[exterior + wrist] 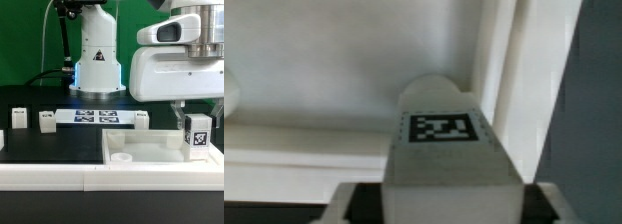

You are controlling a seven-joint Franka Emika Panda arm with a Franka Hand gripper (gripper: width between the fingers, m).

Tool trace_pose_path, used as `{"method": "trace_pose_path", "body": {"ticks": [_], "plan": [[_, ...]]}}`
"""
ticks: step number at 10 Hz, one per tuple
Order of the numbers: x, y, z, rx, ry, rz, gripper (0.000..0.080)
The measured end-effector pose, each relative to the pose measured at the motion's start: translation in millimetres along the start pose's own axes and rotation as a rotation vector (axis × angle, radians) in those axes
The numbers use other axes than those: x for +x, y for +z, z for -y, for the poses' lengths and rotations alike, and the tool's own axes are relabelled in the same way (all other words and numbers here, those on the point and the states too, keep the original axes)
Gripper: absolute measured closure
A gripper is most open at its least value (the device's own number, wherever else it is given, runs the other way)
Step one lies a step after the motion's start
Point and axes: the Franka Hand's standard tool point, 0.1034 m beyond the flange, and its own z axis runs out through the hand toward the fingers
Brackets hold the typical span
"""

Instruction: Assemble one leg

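Note:
My gripper [195, 120] is shut on a leg [196, 133], a small white block with a black-and-white tag facing the camera. I hold it upright over the right end of the large flat white panel [150, 150], close to its right rim. In the wrist view the leg [443, 135] fills the middle between my fingers [359, 203], tag up, and the panel [331, 70] lies beyond it. Whether the leg touches the panel cannot be told.
Three more white legs [47, 120] [18, 118] [143, 121] stand on the black table behind the panel. The marker board [97, 116] lies between them. The robot base [97, 60] stands at the back. A round hole [122, 157] shows in the panel's left part.

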Motion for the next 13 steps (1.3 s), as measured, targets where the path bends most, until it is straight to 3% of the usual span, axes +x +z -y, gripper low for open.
{"method": "trace_pose_path", "body": {"ticks": [2, 7, 11, 13], "plan": [[-0.3, 1.3, 4.2, 0.019, 0.288, -0.016, 0.0508], [-1.7, 2.1, 1.6, 0.032, 0.857, -0.033, 0.0508], [-3.7, 2.3, 3.3, 0.026, 1.328, -0.024, 0.0507], [-4.0, 2.5, 2.4, 0.042, 1.485, -0.010, 0.0507]]}}
